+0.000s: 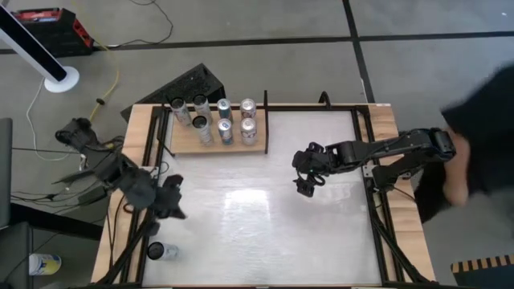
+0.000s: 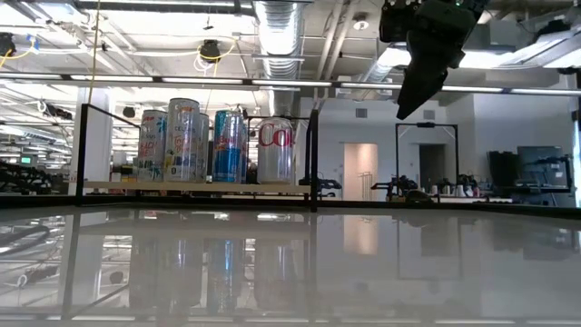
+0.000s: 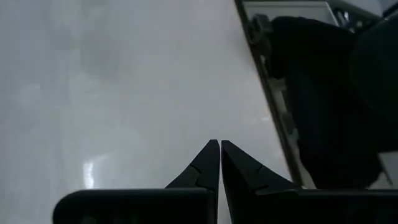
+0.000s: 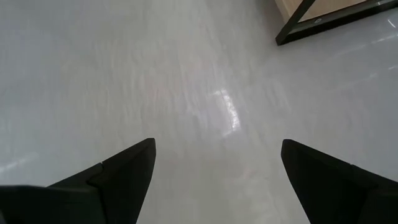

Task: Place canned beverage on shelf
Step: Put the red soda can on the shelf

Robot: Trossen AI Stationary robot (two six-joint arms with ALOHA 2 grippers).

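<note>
My right tool [image 1: 304,181] hangs wide and empty above the middle of the white surface [image 1: 265,233]. The cans [image 1: 226,120] stand upright on the shelf [image 1: 186,141] at the far left. My left tool [image 3: 219,148], pinched closed, is moving at the left edge.

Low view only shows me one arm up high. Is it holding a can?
Observer: No. The right gripper is open and empty above the bare table.
Operator: Where's the other arm?
Observer: By the table's left side, the left gripper shut on nothing.
Operator: Any cans not on the shelf?
Observer: Yes, a can stands at the table corner on the left arm's side, far from the shelf.
</note>
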